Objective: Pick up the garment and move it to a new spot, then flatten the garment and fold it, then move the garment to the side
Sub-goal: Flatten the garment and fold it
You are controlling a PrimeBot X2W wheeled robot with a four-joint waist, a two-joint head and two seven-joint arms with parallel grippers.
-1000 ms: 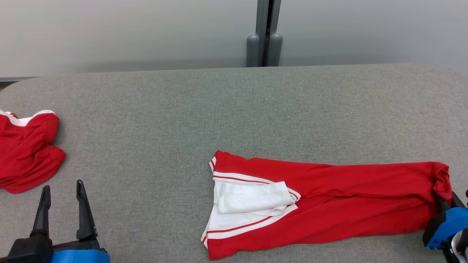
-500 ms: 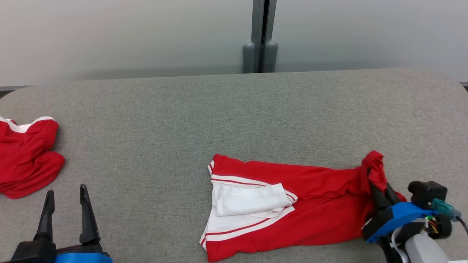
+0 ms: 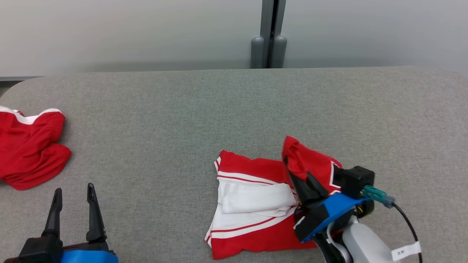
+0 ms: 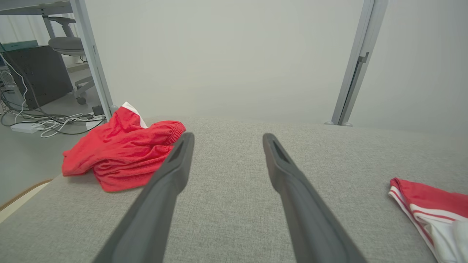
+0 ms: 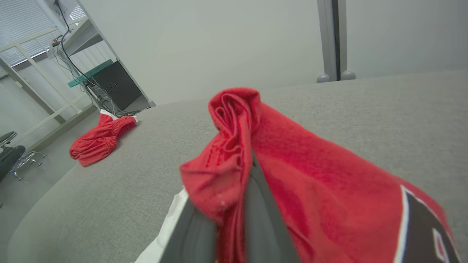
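The garment is red with white stripes and a white inner panel, and it lies on the grey table right of centre. My right gripper is shut on its bunched red end. That end is lifted and carried over the white panel, so the cloth doubles back on itself. In the right wrist view the red cloth drapes over both fingers. My left gripper stands open with nothing in it at the lower left, apart from the garment, whose striped edge shows at the right of the left wrist view.
A second crumpled red garment lies at the table's left edge, ahead and left of my left gripper. A grey post stands behind the table's far edge. A chair and cables lie on the floor beyond the left end.
My right gripper has carried the garment's right end up and leftwards, from the table's right side to above the white panel, shortening the spread cloth. The left gripper stayed put; the camera shifted slightly.
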